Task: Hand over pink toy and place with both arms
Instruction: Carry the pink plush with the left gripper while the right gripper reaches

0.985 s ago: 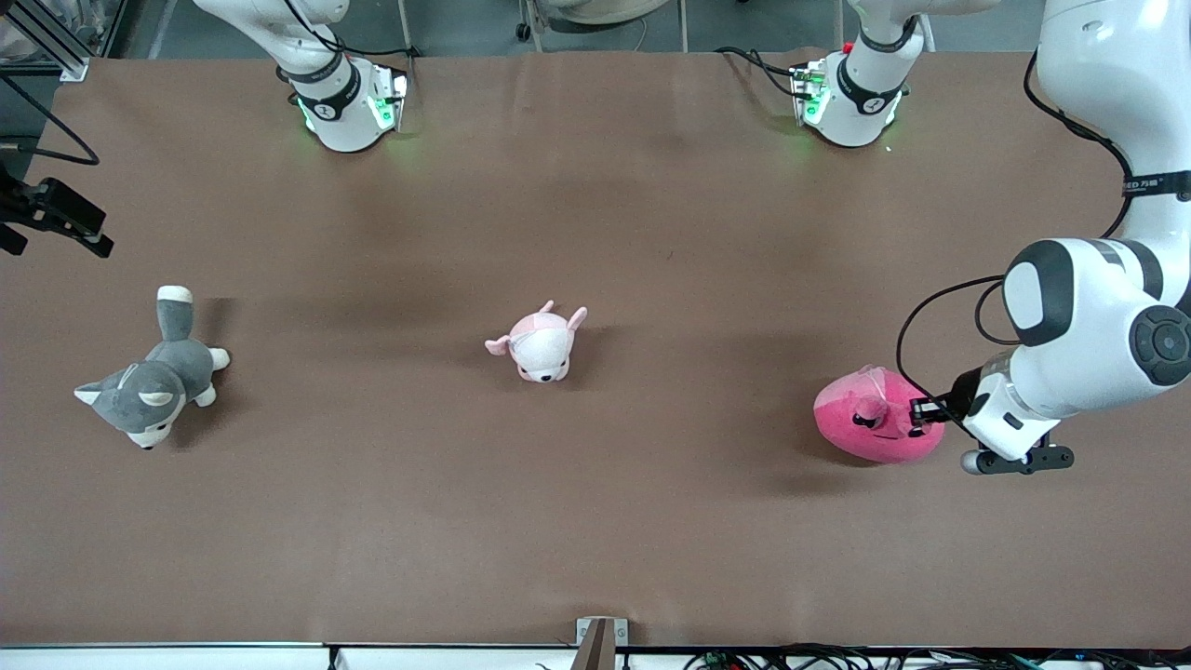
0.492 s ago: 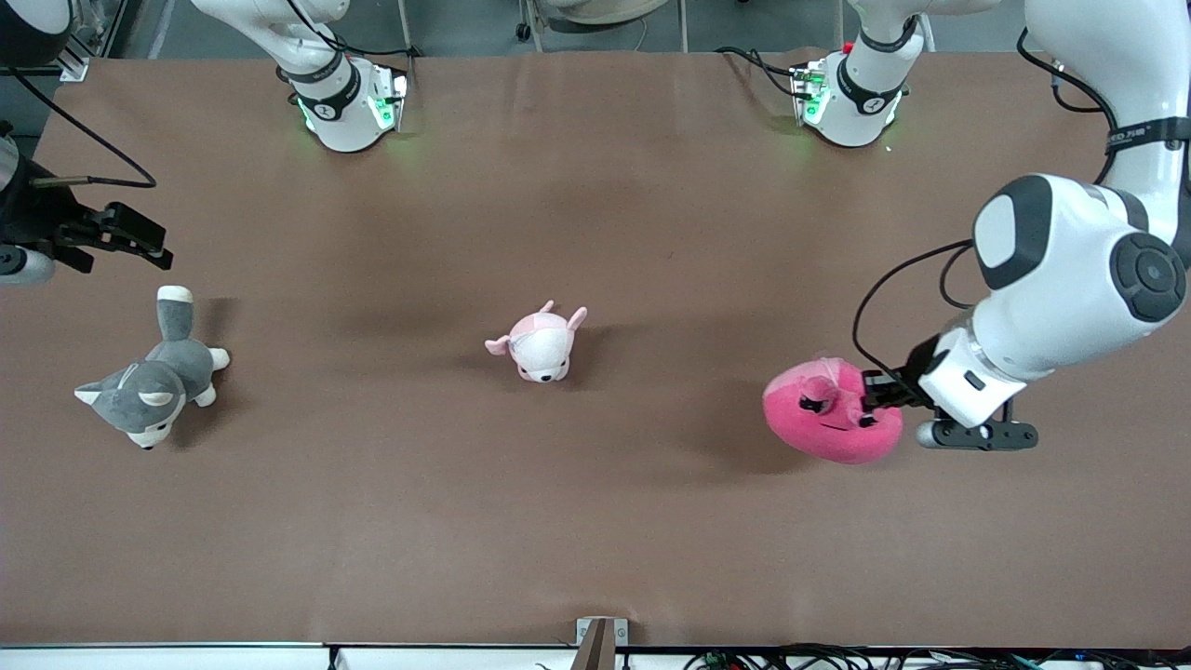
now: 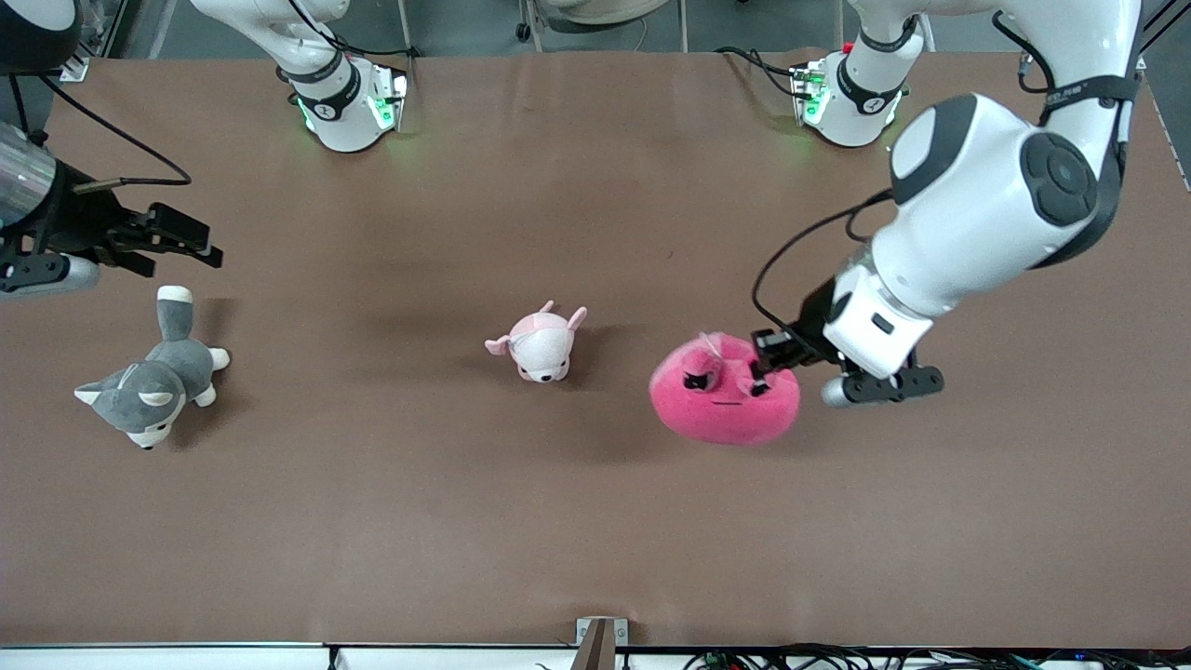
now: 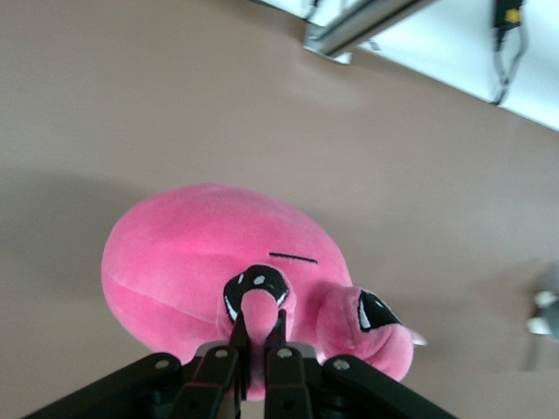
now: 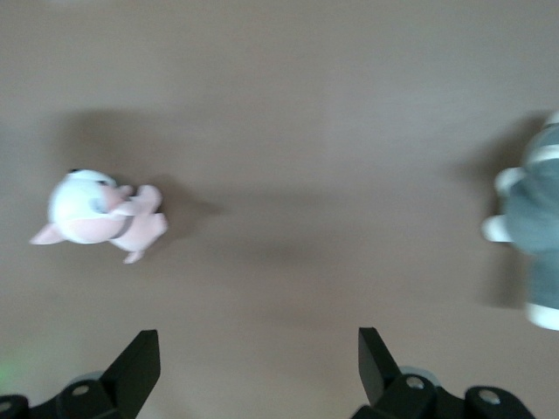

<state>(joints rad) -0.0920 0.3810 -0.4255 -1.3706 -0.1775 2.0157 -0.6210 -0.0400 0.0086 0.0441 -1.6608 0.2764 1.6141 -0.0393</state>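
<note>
Toy [image 3: 724, 402] carried toward table middle, left gripper [image 3: 765, 365] pinching its plush. Soft, light; take its free bulk. Right gripper [image 3: 177, 240] wide apart above dog [image 3: 153, 377].

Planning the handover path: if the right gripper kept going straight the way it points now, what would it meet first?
Probably the table: the open right gripper points nearly straight down; bare table lies ahead. Its height is unclear.
</note>
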